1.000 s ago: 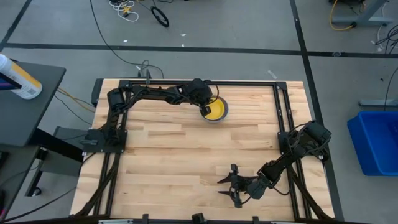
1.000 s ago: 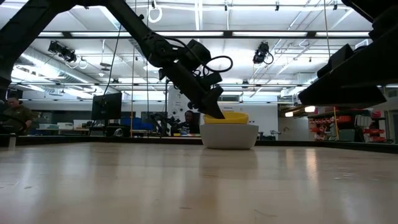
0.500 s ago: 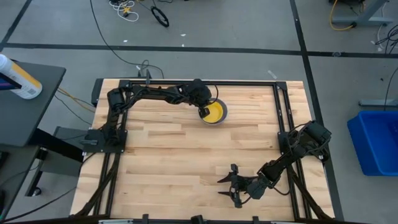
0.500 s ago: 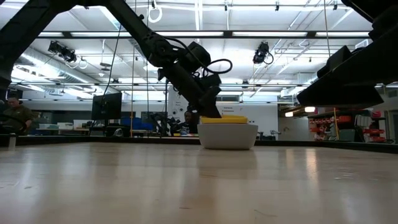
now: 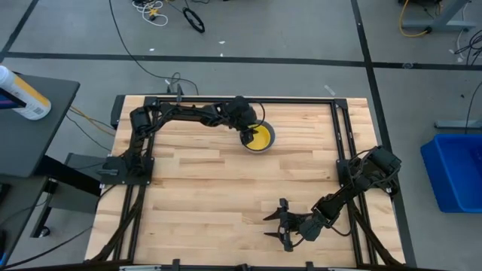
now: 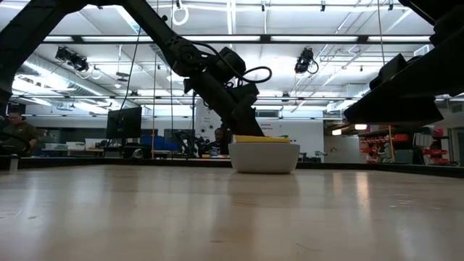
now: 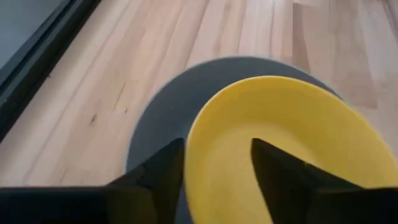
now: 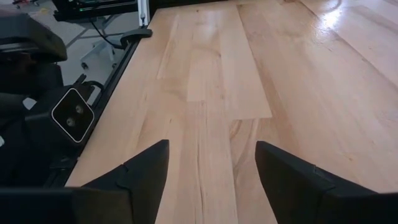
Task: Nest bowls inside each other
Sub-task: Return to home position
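Observation:
A yellow bowl (image 7: 292, 143) sits nested in a grey bowl (image 7: 161, 118) at the far middle of the table. Only a thin yellow strip (image 6: 261, 138) shows above the grey wall (image 6: 262, 157), whose base rests on the wood. My left gripper (image 7: 217, 168) is open at the bowls' left side (image 5: 246, 135). One finger is inside the yellow bowl and the other is outside its rim, over the grey bowl. My right gripper (image 8: 211, 180) waits open near the table's front edge (image 5: 275, 226), with only bare wood between its fingers. My left gripper slants down from the table's left over the yellow bowl's rim (image 7: 188, 155). The inner finger (image 7: 273, 177) stands clear of the rim. I cannot tell whether the outer finger (image 7: 165, 171) touches it. The bowl rests level in the grey bowl.
Black frame rails (image 5: 143, 150) run along the table's left, right and far edges. A blue bin (image 5: 456, 169) stands off the right side, and a side table with a bottle (image 5: 22, 94) off the left. A person (image 6: 16, 130) sits in the room behind. Bare wood lies between the two arms.
The yellow bowl stood high and tilted above the grey bowl's rim. It has sunk down into the grey bowl and now lies level, with only a thin edge showing. My left gripper has stayed at the bowl's rim. My right arm has kept still.

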Available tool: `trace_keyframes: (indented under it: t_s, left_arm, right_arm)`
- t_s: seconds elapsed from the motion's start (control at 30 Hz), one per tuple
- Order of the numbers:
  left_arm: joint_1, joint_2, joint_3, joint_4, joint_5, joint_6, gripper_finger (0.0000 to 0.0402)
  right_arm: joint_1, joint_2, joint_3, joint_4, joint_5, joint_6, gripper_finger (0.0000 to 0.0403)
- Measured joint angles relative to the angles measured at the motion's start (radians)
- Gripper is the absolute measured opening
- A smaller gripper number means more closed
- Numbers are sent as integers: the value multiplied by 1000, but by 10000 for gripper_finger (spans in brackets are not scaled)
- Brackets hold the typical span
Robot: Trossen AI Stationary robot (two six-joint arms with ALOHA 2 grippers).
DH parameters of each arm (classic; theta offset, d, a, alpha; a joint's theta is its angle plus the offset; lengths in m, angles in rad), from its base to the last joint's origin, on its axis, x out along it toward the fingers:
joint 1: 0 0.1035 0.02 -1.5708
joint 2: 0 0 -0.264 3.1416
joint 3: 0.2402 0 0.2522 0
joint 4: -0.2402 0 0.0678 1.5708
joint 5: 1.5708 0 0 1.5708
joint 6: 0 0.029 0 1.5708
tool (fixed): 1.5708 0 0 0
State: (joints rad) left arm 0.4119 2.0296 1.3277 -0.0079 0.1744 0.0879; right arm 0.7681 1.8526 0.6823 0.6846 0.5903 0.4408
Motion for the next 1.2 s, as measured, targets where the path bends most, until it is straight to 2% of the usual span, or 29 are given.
trace_keyframes:
  t_s: [0.23, 0.37, 0.5, 0.63, 0.8, 0.87, 0.97, 1.07, 1.2]
  left_arm:
    - [-2, -7, 0, -3, -1, 14, 275]
    - [-2, -49, -1, 29, 6, 30, 294]
    - [-2, -122, -1, 6, 47, 60, 296]
    - [-15, -235, -1, -40, 144, 90, 291]
    - [-49, -405, -2, -189, 278, 152, 289]
    - [-66, -473, -2, -261, 299, 155, 291]
    - [-102, -574, -4, -370, 299, 169, 294]
    - [-150, -682, -44, -395, 291, 171, 297]
    - [-201, -841, -163, -350, 245, 126, 295]
  right_arm:
    - [0, 0, 0, 0, 0, 0, 263]
    - [0, 0, 0, -1, 1, 0, 268]
    - [0, 0, 0, -4, 1, -12, 273]
    - [-1, 0, 0, -10, 1, -4, 275]
    - [-3, 0, 0, -12, -4, -8, 265]
    - [-3, 0, 0, -3, -28, -15, 260]
    - [-1, -25, 0, 52, -78, -128, 252]
    - [32, -107, -3, 75, -135, -291, 244]
    - [114, -317, -113, 96, -20, -330, 234]
